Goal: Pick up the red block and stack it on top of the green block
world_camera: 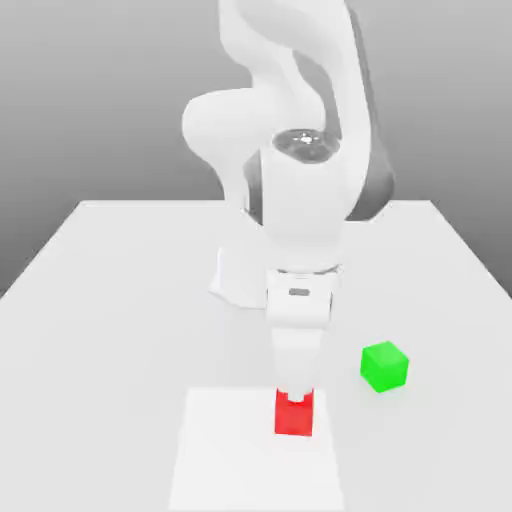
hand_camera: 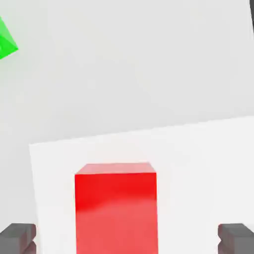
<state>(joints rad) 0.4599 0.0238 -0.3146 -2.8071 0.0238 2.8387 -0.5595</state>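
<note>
The white robot arm (world_camera: 300, 200) reaches down from above toward the near part of the pale grey tabletop (world_camera: 90, 300). Its gripper (world_camera: 293, 392) points straight down, right over the red block (world_camera: 293, 417). In the exterior view the gripper's lower end overlaps the top edge of that block, so whether it touches the block cannot be told from there.

In the hand view the gripper (hand_camera: 127, 238) stands wide: its 2 dark grey fingertips (hand_camera: 18, 237) sit far apart, 1 on each side of the red block (hand_camera: 116, 208), with clear pale gaps between each fingertip and the block's sides. Nothing is clamped.

The red block rests flat on a lighter white square patch (world_camera: 220, 450) marked on the tabletop, near that patch's far edge and toward its side on the exterior view's right.

The green block (world_camera: 384, 366) sits on the plain grey surface, off the white patch, at about 2 o'clock from the red block in the exterior view. The 2 blocks are near each other but clearly apart. The green block is turned a little, so a corner faces the exterior camera. In the hand view a corner of the green block (hand_camera: 7, 40) shows.
</note>
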